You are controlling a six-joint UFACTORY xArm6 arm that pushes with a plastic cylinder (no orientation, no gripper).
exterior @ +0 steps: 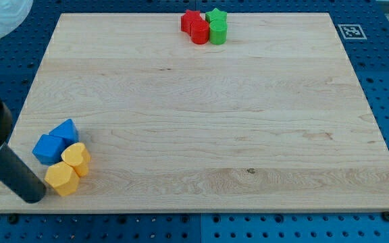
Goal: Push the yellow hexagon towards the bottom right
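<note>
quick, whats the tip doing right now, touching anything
My tip: no gripper, holding nothing; at the view's bottom left, just left of the yellow hexagon; whether they touch cannot be told.

Setting: a laboratory or robotics test bench. Indicators: a plain wooden board (201, 121) lies flat on a blue perforated base plate (383, 74) with a regular grid of holes. A black-and-white square marker (351, 31) is fixed at the board's top right corner. Small coloured blocks sit in two groups on the board. A dark rod (9, 165) enters from the view's left.
</note>
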